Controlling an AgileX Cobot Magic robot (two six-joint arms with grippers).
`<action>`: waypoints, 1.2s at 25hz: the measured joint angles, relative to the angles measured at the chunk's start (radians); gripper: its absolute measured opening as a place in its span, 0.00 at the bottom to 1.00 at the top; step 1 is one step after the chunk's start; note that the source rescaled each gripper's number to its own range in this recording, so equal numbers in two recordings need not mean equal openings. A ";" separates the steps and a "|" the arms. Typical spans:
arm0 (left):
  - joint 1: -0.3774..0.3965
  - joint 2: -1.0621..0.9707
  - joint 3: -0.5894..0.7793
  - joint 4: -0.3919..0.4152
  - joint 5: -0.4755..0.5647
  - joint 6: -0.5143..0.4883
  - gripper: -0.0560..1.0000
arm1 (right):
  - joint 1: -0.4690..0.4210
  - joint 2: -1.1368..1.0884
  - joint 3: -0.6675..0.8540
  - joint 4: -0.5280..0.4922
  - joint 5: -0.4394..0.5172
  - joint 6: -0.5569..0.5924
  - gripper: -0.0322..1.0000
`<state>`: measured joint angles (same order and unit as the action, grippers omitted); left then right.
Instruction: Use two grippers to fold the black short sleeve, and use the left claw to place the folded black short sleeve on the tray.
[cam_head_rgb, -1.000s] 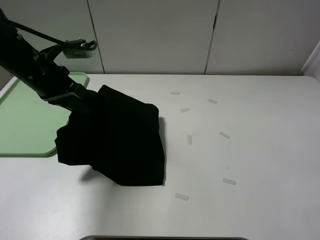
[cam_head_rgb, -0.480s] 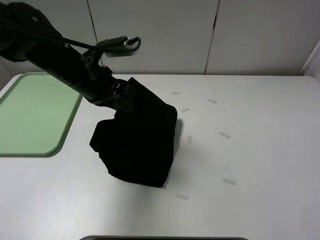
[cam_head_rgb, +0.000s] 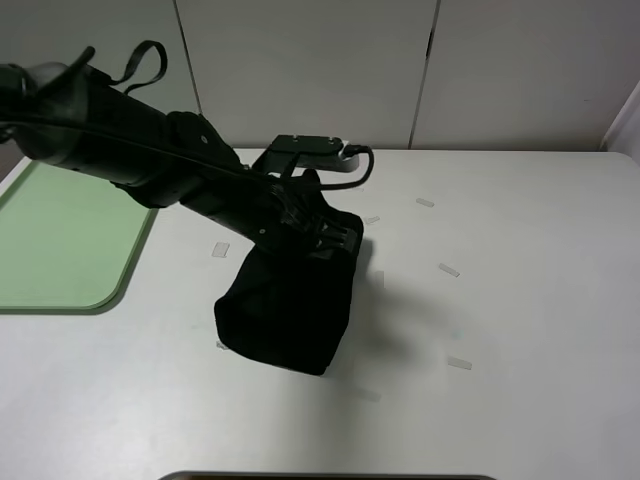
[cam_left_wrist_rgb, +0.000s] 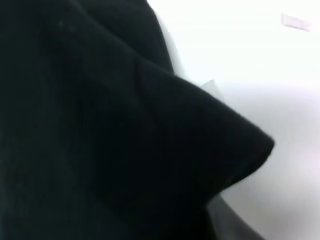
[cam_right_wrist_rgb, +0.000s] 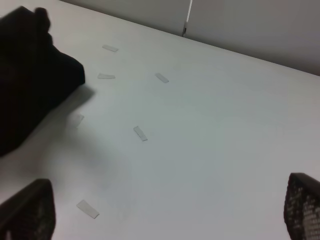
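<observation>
The black short sleeve (cam_head_rgb: 290, 310) hangs as a folded bundle over the middle of the white table. My left gripper (cam_head_rgb: 325, 235) is shut on its top edge, and the arm reaches in from the upper left. In the left wrist view the black short sleeve (cam_left_wrist_rgb: 100, 125) fills most of the picture's left and middle and hides the jaws. The light-green tray (cam_head_rgb: 60, 250) lies at the table's left edge, apart from the cloth. My right gripper (cam_right_wrist_rgb: 165, 210) is open with nothing in it over bare table right of the black short sleeve (cam_right_wrist_rgb: 30, 75). The high view does not show it.
Several small pale tape strips (cam_head_rgb: 448, 270) lie scattered on the right half of the table; the right wrist view shows tape strips (cam_right_wrist_rgb: 140, 133) too. Grey wall panels (cam_head_rgb: 310, 70) stand behind the table's far edge.
My left arm has swung right, away from the tray, carrying the shirt from beside the tray's edge to the table's middle. The cloth now hangs more bunched and upright.
</observation>
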<state>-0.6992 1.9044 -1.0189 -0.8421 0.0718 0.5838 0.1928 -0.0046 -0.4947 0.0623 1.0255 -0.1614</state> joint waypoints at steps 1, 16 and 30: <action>-0.017 0.007 0.000 -0.004 -0.025 0.000 0.15 | 0.000 0.000 0.000 0.000 0.000 0.000 1.00; -0.110 0.102 -0.004 0.044 -0.164 0.018 0.40 | 0.000 0.000 0.000 0.000 0.000 0.000 1.00; -0.155 0.087 -0.009 0.439 -0.176 0.078 0.86 | 0.000 0.000 0.000 0.000 0.000 0.000 1.00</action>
<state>-0.8539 1.9913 -1.0275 -0.4030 -0.1045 0.6621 0.1928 -0.0046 -0.4947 0.0623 1.0255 -0.1614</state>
